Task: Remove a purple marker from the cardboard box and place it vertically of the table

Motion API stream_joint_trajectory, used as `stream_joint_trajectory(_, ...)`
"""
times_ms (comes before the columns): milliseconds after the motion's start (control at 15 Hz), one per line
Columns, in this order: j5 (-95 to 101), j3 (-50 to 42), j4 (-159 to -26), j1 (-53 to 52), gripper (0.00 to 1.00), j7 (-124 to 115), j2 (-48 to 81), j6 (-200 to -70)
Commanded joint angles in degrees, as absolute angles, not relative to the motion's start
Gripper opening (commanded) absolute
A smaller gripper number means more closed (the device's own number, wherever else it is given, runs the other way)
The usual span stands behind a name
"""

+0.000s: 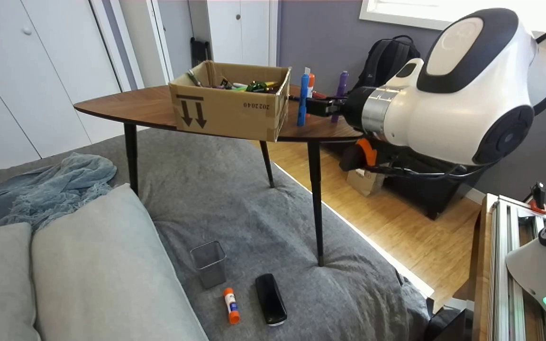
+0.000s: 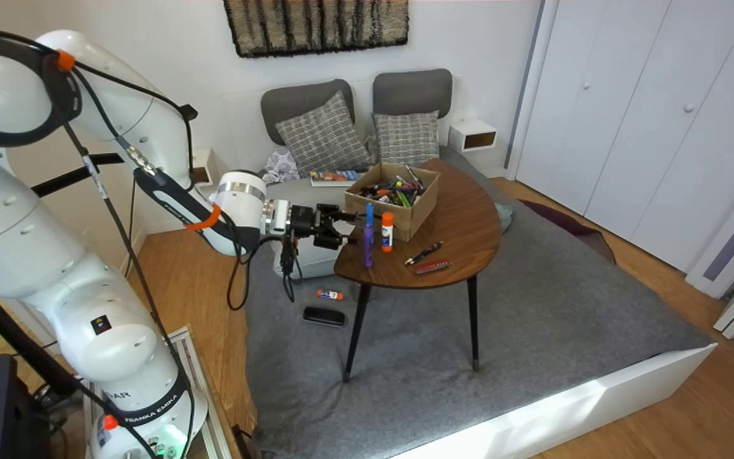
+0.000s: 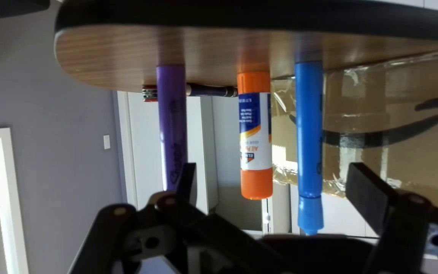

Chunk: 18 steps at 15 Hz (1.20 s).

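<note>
A purple marker (image 1: 341, 87) stands upright on the brown wooden table (image 1: 126, 104); it also shows in an exterior view (image 2: 368, 245) and in the upside-down wrist view (image 3: 171, 121). The cardboard box (image 1: 228, 116), full of pens and markers, stands on the table (image 2: 462, 204); its side shows in the wrist view (image 3: 401, 114). My gripper (image 3: 274, 173) is open and holds nothing. One finger overlaps the purple marker's upper end in the wrist view; the marker is outside the jaws. In an exterior view my gripper (image 2: 351, 228) is at the table edge, beside the marker.
A blue marker (image 3: 309, 129) and an orange-white glue stick (image 3: 256, 133) stand upright between the fingers' lines of view. A dark pen (image 2: 424, 253) and a red pocketknife (image 2: 432, 267) lie on the table. A mesh cup (image 1: 209, 265) and a black case (image 1: 270, 298) are on the bed.
</note>
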State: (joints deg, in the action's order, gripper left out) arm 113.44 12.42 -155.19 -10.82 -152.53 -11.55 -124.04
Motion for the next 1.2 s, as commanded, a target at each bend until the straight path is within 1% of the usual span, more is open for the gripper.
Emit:
stream_joint_trajectory(0,112.71,9.31,-155.26,-12.38,1.00,-147.61,-18.75,-133.01)
stream_joint_trajectory(267,110.80,6.67,-153.91,-13.11,1.00,-138.36,-25.81,-140.68)
stream_joint_trajectory(733,101.84,2.22,-152.09,-14.41,1.00,-121.93,-36.43,-147.05)
stream_joint_trajectory(933,100.55,-0.91,-152.18,-15.27,1.00,-121.42,-40.48,-152.65)
stream_joint_trajectory(1000,102.20,1.45,-151.27,-14.05,1.00,-123.18,-36.89,-149.46)
stream_joint_trajectory(1133,102.11,0.10,-151.35,-14.40,1.00,-122.95,-38.81,-151.39)
